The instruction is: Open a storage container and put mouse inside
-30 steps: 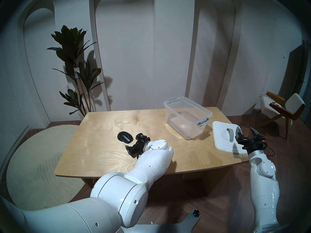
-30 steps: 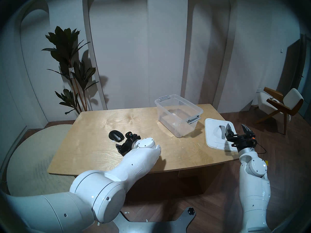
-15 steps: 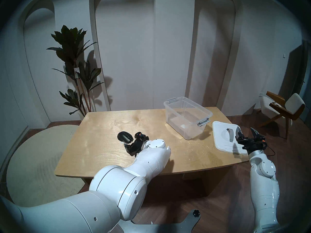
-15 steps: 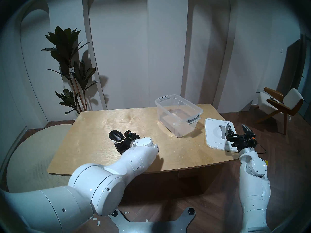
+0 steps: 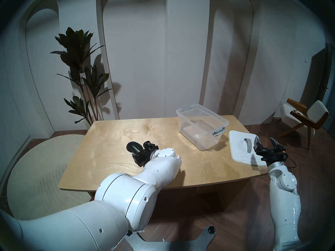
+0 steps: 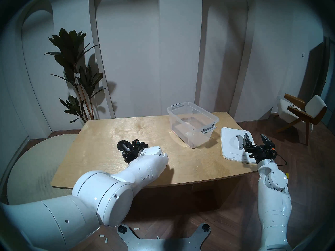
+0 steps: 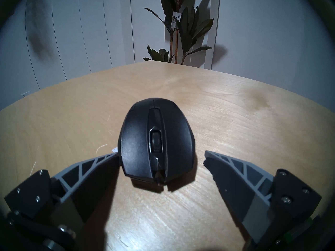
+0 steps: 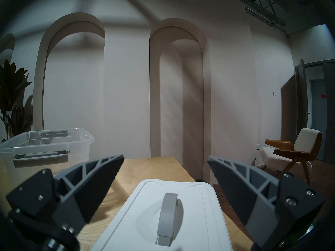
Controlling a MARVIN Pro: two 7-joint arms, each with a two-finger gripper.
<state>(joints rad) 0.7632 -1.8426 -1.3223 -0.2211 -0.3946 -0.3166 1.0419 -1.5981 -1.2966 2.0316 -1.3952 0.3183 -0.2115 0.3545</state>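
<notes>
The black mouse (image 7: 155, 140) lies on the wooden table (image 5: 112, 165), left of centre, and is also in the head view (image 5: 133, 147). My left gripper (image 7: 161, 154) is open and low over the table, one finger on each side of the mouse's near end. Its left fingertip sits close against the mouse's side; the right one stands apart. The clear storage container (image 5: 192, 134) stands open at the back right. Its white lid (image 5: 239, 154) with a grey handle (image 8: 167, 214) lies at the table's right edge. My right gripper (image 5: 264, 140) hovers open above the lid, holding nothing.
A tall potted plant (image 5: 81, 73) stands behind the table's back left corner. A wooden chair (image 5: 306, 118) is at the far right, and a round pale rug (image 5: 41, 172) lies on the floor to the left. The container's grey latch (image 5: 218, 132) faces the lid.
My left arm has pushed forward and left, bringing its open fingers from just beside the mouse to either side of it. The right arm, lid and container have not moved.
</notes>
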